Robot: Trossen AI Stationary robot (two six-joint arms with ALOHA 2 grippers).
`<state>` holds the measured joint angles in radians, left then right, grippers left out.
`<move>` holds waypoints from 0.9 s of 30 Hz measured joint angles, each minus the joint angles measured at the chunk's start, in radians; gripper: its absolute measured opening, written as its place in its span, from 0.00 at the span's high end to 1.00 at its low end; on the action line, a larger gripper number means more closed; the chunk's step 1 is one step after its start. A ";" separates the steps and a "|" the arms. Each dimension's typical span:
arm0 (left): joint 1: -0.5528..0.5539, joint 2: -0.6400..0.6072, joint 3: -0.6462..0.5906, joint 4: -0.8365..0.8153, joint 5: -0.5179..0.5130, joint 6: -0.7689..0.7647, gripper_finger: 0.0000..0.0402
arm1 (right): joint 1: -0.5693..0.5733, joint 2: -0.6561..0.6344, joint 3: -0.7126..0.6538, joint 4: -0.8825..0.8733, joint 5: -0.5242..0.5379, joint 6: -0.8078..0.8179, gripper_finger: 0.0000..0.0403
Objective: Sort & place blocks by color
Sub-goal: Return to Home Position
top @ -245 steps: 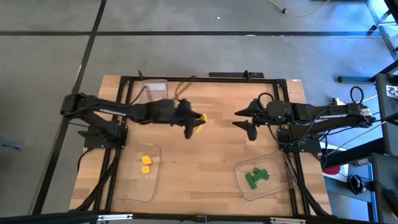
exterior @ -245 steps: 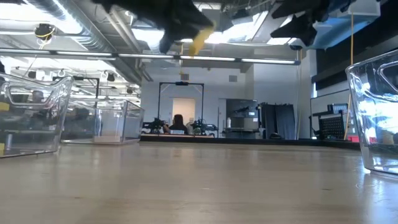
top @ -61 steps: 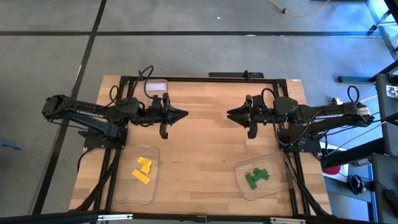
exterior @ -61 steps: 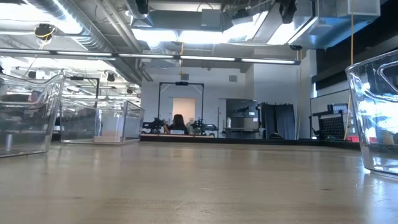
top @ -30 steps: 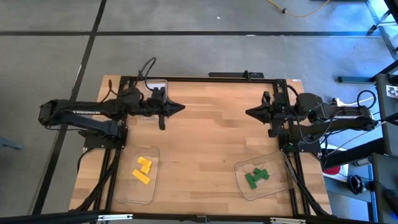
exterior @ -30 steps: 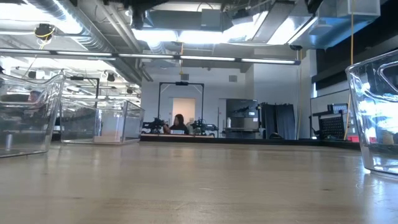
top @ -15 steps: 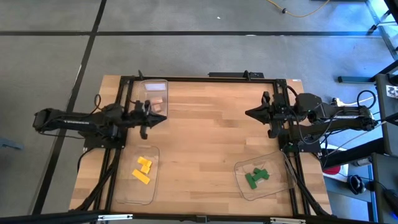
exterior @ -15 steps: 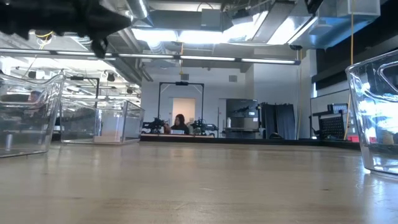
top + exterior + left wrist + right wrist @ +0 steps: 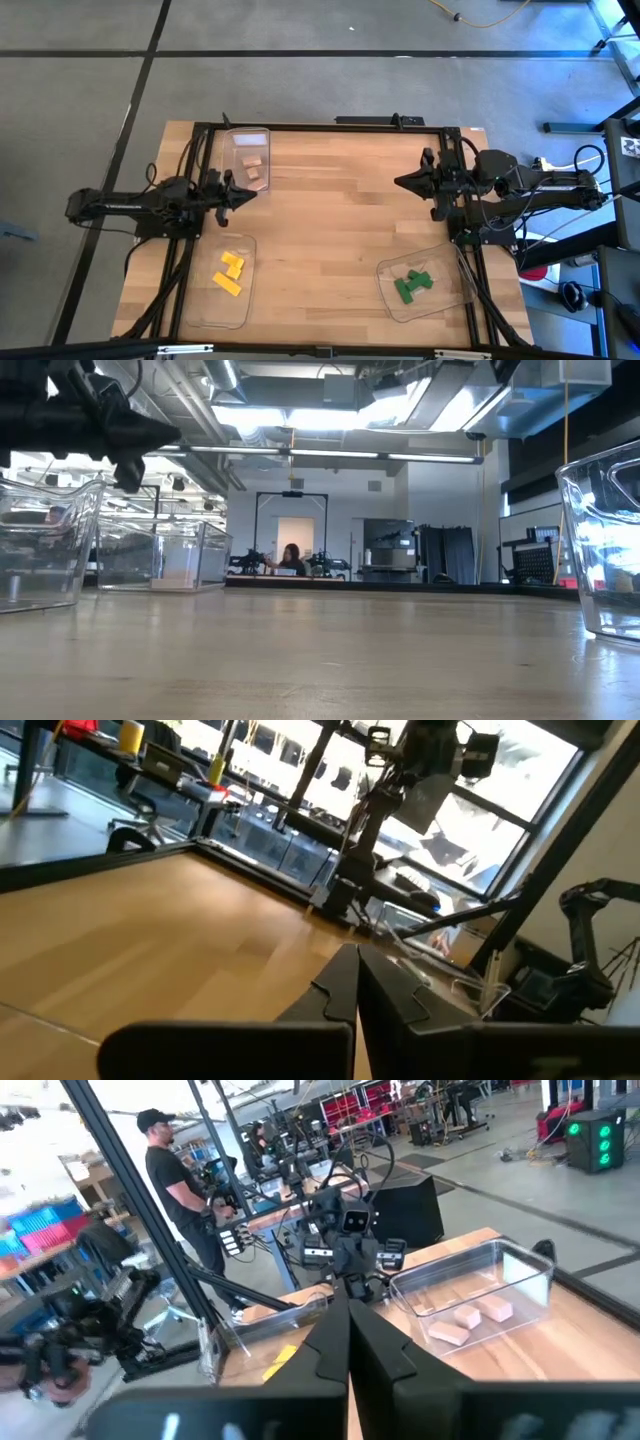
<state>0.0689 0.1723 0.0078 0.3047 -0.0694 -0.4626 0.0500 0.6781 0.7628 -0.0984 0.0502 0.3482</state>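
The blocks lie sorted in three clear trays. Yellow blocks [image 9: 230, 272] are in the near-left tray [image 9: 205, 305], green blocks [image 9: 412, 284] in the near-right tray [image 9: 445, 298], and tan blocks [image 9: 253, 166] in the far-left tray [image 9: 232, 140]. My left gripper [image 9: 248, 191] hovers shut and empty by the table's left edge, between the two left trays. My right gripper [image 9: 401, 181] hovers shut and empty near the right edge, beyond the green tray. The wrist views show each pair of fingers closed together, left [image 9: 355, 975] and right [image 9: 348, 1330].
The wooden tabletop's middle [image 9: 330, 230] lies bare between the arms. A black frame [image 9: 330, 126] runs round the table. In the low view the trays stand at left [image 9: 50, 545] and right [image 9: 605, 550]. A person [image 9: 175, 1175] stands in the room beyond the table.
My left gripper has let go of a yellow block, shut and drawn back toward the table's left edge and slightly toward the near edge, which has uncovered the tan-block tray. In the low view it has moved from the upper middle to the upper left.
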 joint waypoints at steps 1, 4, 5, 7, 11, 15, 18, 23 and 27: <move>0.000 -0.011 0.000 -0.018 -0.004 0.005 1.00 | 0.000 0.000 0.000 0.000 0.000 0.014 1.00; 0.001 -0.034 0.000 -0.043 -0.018 0.024 1.00 | 0.000 0.000 0.000 0.001 0.001 0.046 1.00; 0.001 -0.035 0.000 -0.041 -0.019 0.026 1.00 | 0.000 0.000 0.000 0.001 0.001 0.056 1.00; 0.001 -0.034 0.000 -0.047 -0.024 0.027 1.00 | 0.000 0.000 0.000 0.001 0.001 0.063 0.99; 0.001 -0.034 0.000 -0.048 -0.013 0.027 1.00 | 0.000 0.000 0.000 0.000 0.001 0.038 0.97; 0.000 -0.034 0.000 -0.048 -0.017 0.028 0.98 | 0.000 0.000 0.000 -0.016 0.004 0.013 0.96; 0.000 -0.034 0.000 -0.049 -0.018 0.028 0.97 | 0.000 -0.005 0.000 -0.056 0.020 0.012 0.94; 0.000 -0.034 0.000 -0.049 -0.018 0.028 0.95 | -0.019 -0.028 0.000 -0.116 -0.026 -0.017 0.78; 0.000 -0.034 0.000 -0.049 -0.018 0.028 0.95 | -0.034 -0.057 0.000 -0.143 -0.026 -0.029 0.58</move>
<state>0.0692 0.1387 0.0078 0.2552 -0.0875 -0.4351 0.0164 0.6208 0.7628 -0.2418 0.0244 0.3195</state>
